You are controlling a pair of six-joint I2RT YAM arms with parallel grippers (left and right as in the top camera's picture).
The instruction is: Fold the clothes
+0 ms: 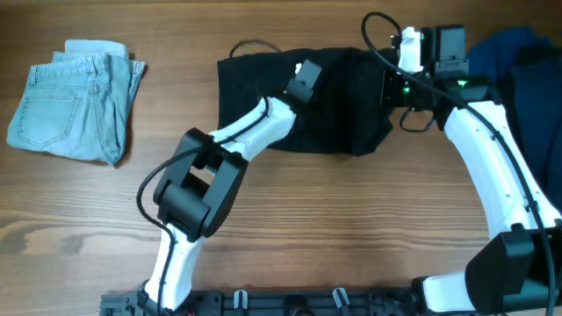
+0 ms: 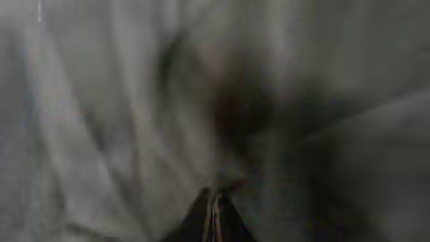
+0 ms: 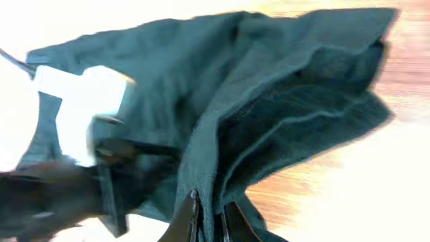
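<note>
Two white-and-black arms over a wooden table. Left arm bent sharp at the elbow and reaching up and to the right, with the left gripper down on top of the black shorts, near their middle. Right arm stretched up the right side and then turned left, with the right gripper at the right edge of the black shorts.

From the right wrist: right gripper pinched narrow on a raised fold of the black shorts, cloth squeezed between both fingers. From the left wrist: only blurry cloth of the black shorts filling the view, with the left gripper dark at the bottom. Too blurry to tell if pinching or not.

Counted: one pair of black shorts, bunched up at the back of the table. One pair of light-blue denim shorts, folded, far left of the black shorts. One royal-blue garment and one dark navy garment, just right of the black shorts.
</note>
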